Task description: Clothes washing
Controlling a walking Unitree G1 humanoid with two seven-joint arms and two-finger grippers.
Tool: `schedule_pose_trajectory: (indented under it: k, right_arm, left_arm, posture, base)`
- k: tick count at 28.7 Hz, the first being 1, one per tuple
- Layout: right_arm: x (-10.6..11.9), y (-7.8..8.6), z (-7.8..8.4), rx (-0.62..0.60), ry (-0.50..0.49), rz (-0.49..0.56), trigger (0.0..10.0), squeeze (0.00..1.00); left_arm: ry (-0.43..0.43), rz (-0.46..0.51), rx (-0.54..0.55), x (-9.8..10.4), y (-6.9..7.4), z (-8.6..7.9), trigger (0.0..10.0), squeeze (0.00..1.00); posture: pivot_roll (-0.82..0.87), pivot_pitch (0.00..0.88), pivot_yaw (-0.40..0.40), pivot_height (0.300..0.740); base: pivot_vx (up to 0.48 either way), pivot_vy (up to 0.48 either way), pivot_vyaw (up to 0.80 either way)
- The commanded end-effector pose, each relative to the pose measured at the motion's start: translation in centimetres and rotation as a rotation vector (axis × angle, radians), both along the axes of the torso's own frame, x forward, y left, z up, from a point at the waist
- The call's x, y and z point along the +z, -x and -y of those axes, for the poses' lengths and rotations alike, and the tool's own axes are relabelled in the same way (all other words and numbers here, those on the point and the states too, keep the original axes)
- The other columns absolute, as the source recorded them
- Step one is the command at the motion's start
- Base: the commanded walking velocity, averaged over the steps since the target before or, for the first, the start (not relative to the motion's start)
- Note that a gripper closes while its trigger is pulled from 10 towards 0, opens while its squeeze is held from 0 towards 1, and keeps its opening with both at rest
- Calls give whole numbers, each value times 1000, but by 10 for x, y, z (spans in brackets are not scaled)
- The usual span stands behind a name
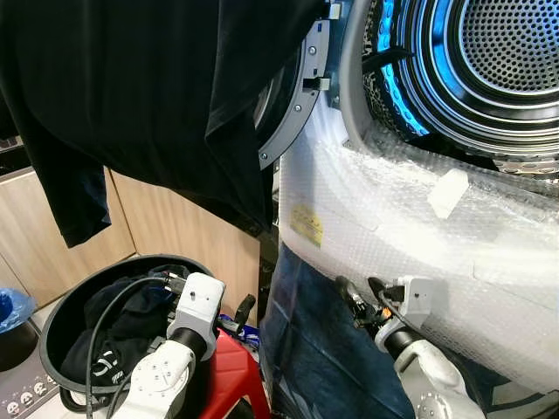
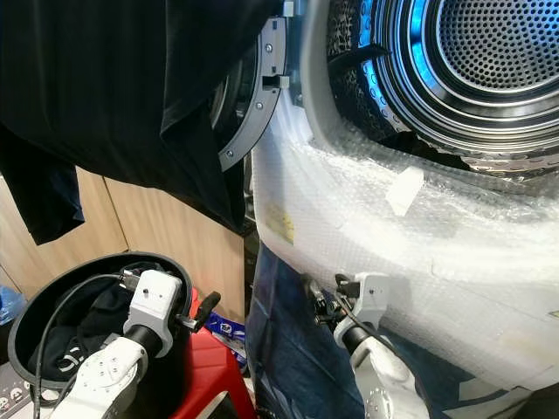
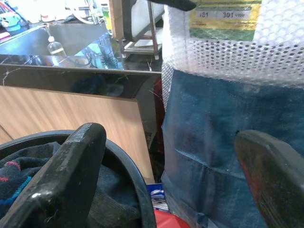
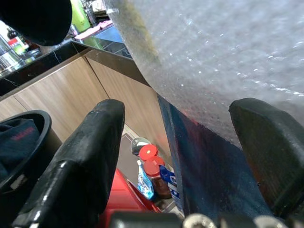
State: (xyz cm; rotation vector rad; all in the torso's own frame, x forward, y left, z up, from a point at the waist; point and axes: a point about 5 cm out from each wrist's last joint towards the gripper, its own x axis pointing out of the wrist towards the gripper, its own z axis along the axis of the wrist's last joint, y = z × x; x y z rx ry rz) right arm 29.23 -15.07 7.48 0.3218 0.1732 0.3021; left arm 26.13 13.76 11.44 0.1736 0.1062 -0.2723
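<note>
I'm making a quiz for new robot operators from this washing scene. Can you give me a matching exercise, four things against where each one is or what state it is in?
Things:
1. black garment
2. black basket
3. washer drum
4. denim cloth

Places or states:
A. lit blue, its door open
B. hanging down the machine's front, below the bubble wrap
C. on the floor, dark clothes inside
D. draped high up, over the open door

Pairs: 1-D, 2-C, 3-A, 4-B
</note>
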Motion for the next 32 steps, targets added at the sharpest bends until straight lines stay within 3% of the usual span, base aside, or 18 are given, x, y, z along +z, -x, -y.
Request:
schedule_pose_trajectory:
  k: [1, 7, 13, 19, 24, 32]
  right_arm:
    - [0, -3, 0, -8, 43, 21, 10000, 0]
    - [-7, -6, 9, -75, 101, 26, 10000, 0]
    - [-12, -5, 7, -107, 137, 39, 10000, 0]
    - [-18, -7, -1, -123, 135, 46, 10000, 0]
    - [-20, -4, -5, -110, 168, 80, 10000, 0]
    - [-30, 3, -4, -128, 199, 74, 10000, 0]
  left_arm:
    - [7, 13, 25, 0, -6, -7, 10000, 0]
    - [-10, 44, 99, -5, -14, -12, 10000, 0]
    - [-8, 85, 156, -5, -16, -15, 10000, 0]
    - [-74, 138, 97, -6, -19, -11, 10000, 0]
    - [-50, 133, -21, -17, -8, 1, 10000, 0]
    - [-7, 109, -20, -25, -5, 6, 10000, 0]
  posture:
    - [75, 0, -50, 740]
    - [53, 0, -32, 740]
    - [54, 0, -25, 740]
    - [67, 0, -19, 740]
    - [60, 0, -23, 740]
    - [52, 0, -28, 740]
  base:
    - [0, 0, 0]
    - [0, 0, 0]
    - [0, 0, 0]
    - [0, 0, 0]
    - [0, 0, 0]
    - [0, 0, 0]
